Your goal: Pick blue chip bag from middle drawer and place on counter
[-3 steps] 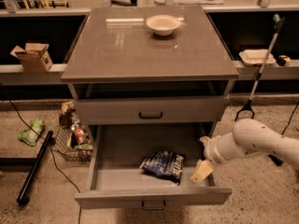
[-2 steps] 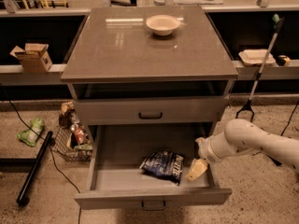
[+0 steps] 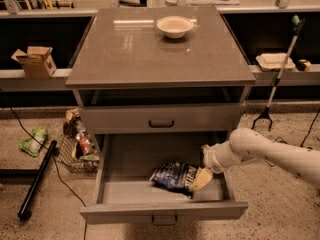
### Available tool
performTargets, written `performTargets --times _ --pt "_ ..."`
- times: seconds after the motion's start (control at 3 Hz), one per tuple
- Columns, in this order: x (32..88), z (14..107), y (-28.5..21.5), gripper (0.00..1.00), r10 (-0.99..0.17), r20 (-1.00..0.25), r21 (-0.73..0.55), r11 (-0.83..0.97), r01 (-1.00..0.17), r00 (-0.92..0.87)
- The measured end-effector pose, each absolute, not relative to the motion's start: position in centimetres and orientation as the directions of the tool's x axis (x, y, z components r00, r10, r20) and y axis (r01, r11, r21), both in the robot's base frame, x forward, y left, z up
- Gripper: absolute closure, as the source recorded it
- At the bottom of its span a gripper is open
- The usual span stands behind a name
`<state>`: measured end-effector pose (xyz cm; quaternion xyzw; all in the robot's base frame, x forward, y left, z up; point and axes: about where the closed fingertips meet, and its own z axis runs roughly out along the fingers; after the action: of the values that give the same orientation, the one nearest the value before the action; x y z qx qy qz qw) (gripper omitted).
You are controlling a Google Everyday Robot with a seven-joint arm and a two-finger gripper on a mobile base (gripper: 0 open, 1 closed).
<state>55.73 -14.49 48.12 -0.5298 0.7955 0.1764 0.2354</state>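
The blue chip bag (image 3: 172, 175) lies flat inside the open middle drawer (image 3: 162, 211), near its front and a little right of centre. My gripper (image 3: 201, 179) reaches into the drawer from the right on a white arm and sits at the bag's right edge, touching or nearly touching it. The counter (image 3: 125, 49) is the glossy grey-brown slab on top of the cabinet, above the drawer.
A white bowl (image 3: 175, 26) stands on the counter's far middle. A closed drawer with a dark handle (image 3: 161, 124) sits above the open one. A wire basket (image 3: 77, 151), a green packet (image 3: 32, 140) and a black pole (image 3: 37, 179) lie on the floor at left. A grabber tool (image 3: 277, 79) leans at right.
My arm has moved left and further into the drawer, bringing the gripper from the drawer's right side up to the chip bag's right edge. The bag has not moved.
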Motion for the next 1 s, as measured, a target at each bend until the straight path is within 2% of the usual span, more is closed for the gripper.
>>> performTargets --times 1.0 --pt "59.6 41.2 -9.0 0.0 -0.779 -0.582 -0.041 0.313 -0.949 -0.231"
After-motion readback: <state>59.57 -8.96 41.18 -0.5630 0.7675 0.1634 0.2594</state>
